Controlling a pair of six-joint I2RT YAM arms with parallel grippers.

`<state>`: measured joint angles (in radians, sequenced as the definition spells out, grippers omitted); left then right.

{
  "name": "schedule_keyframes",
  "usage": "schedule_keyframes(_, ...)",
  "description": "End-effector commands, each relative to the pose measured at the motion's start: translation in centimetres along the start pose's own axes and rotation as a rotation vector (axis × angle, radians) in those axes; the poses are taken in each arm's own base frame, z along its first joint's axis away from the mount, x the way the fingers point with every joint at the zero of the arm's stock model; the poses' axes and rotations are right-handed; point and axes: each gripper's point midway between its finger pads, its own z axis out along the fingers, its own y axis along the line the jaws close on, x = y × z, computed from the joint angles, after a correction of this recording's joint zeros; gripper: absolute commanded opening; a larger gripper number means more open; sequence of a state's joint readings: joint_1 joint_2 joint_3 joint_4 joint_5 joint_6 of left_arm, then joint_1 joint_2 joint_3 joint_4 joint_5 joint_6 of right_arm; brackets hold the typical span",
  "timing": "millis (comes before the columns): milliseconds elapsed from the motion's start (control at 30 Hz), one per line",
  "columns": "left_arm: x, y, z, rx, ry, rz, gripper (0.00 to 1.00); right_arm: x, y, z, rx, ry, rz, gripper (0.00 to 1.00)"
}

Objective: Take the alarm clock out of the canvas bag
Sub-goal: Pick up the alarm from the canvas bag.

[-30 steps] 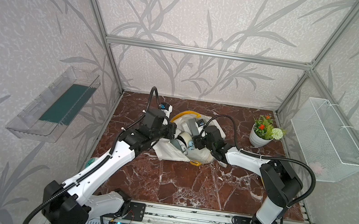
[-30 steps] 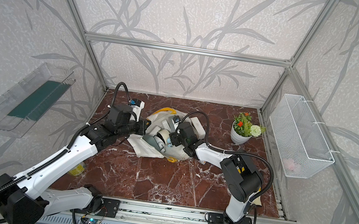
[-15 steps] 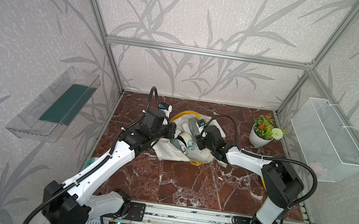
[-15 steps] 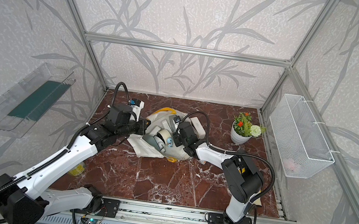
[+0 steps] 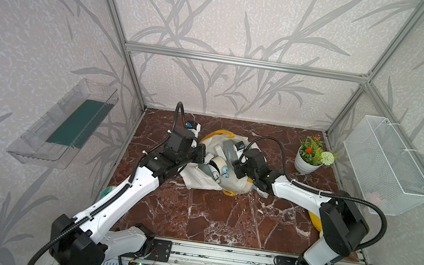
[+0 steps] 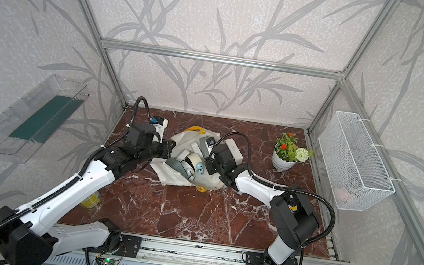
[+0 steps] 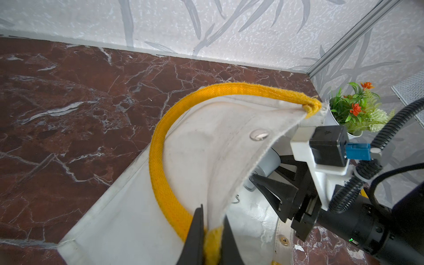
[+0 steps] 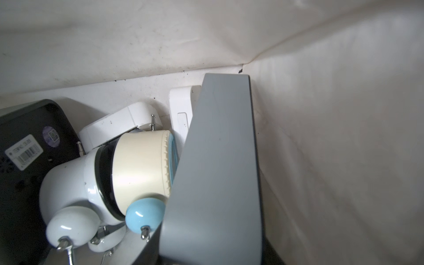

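Closest to my right claw (image 7: pixel 269 177), which reaches through the mouth of the canvas bag (image 7: pixel 206 146), a grey wedge-shaped slab (image 8: pixel 218 172) fills the wrist view and hides the fingertips. That claw is closed on the slab. Just beside the slab and touching it, inside the bag, lies the alarm clock (image 8: pixel 140 169). It is a cream drum with a pale blue front, its blue bell (image 8: pixel 144 212) toward the claw and a thin metal foot (image 8: pixel 152 120) pointing away. A white twin-bell clock (image 8: pixel 66 183) presses against its other side. Beyond them sit a black box with a barcode label (image 8: pixel 27 137) and white boxes (image 8: pixel 119 121) near the bag's far wall. My left claw (image 7: pixel 213 220) is pressed together on the bag's rim at the root of the yellow handle (image 7: pixel 160 160), holding the soft cloth up so the mouth gapes.

I judge the clock light, rigid and glossy, so likely to slip. Its bells and feet look delicate and apt to snag canvas. I would grip across the drum itself, behind the bells, once the slab is out of the way.
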<state>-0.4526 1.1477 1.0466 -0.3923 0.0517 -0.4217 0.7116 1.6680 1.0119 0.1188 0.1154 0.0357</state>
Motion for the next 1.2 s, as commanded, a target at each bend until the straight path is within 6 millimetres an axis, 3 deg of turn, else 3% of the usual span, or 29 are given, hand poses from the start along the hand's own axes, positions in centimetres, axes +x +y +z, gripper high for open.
schedule_keyframes(0,-1.0,0.7,-1.0,-0.029,-0.04,-0.021,0.0,-1.8,0.6,-1.4,-0.028,-0.06,0.02,0.28)
schedule_keyframes(900,-0.4,5.4,-3.1,-0.18,-0.043,-0.07,0.0,-4.5,4.3,-3.9,-0.123,-0.116,0.022,0.24)
schedule_keyframes(1167,-0.2,6.9,-4.1,-0.225,-0.046,-0.079,0.0,-4.4,5.6,-4.0,-0.156,-0.115,0.023,0.23)
